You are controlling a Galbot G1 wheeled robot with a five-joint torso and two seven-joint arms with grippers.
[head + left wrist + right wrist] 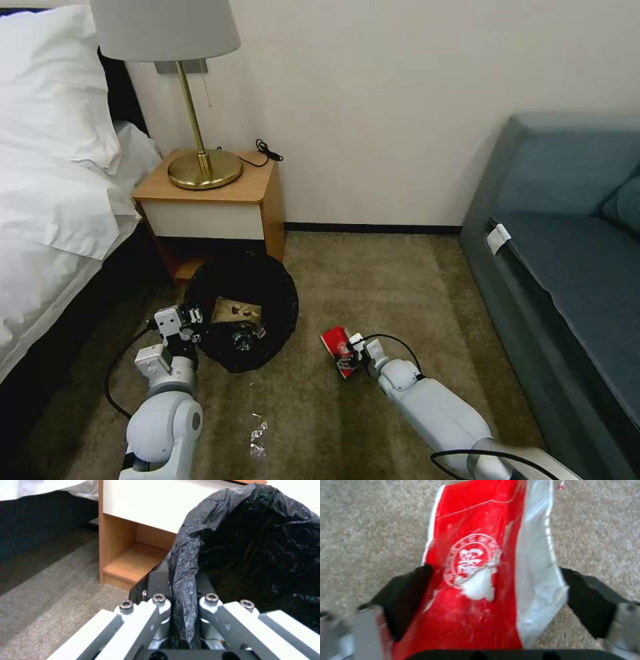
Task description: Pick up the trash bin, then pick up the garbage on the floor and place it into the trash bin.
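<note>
Black glossy bag plastic is lining the trash bin (pixel 243 313), which is sitting just in front of the wooden nightstand (pixel 220 200), tipped so that its mouth is facing the head camera. The left gripper (pixel 190 320) is pinching the bin's rim on the side nearer the bed (pixel 53 167); in the left wrist view its fingers (pixel 160 605) are clamping tightly on a fold of the bag, so the bin looks secured. Inside the bin, crumpled brown paper (pixel 237 310) and something clear and shiny beneath it are already lying, which suggests part of the garbage is dealt with.

Farther from the nightstand, out on the carpet (pixel 373 280) toward the sofa (pixel 573 253), the right gripper (pixel 347 352) is closing around the red snack packet (pixel 335 341). The right wrist view is showing its dark pads (pixel 410 595) spread almost fully and straddling the packet, just above the carpet.

Judging by this, the packet is not yet gripped or in the bin. A clear film scrap (pixel 258 433) is lying farther still from the nightstand.
</note>
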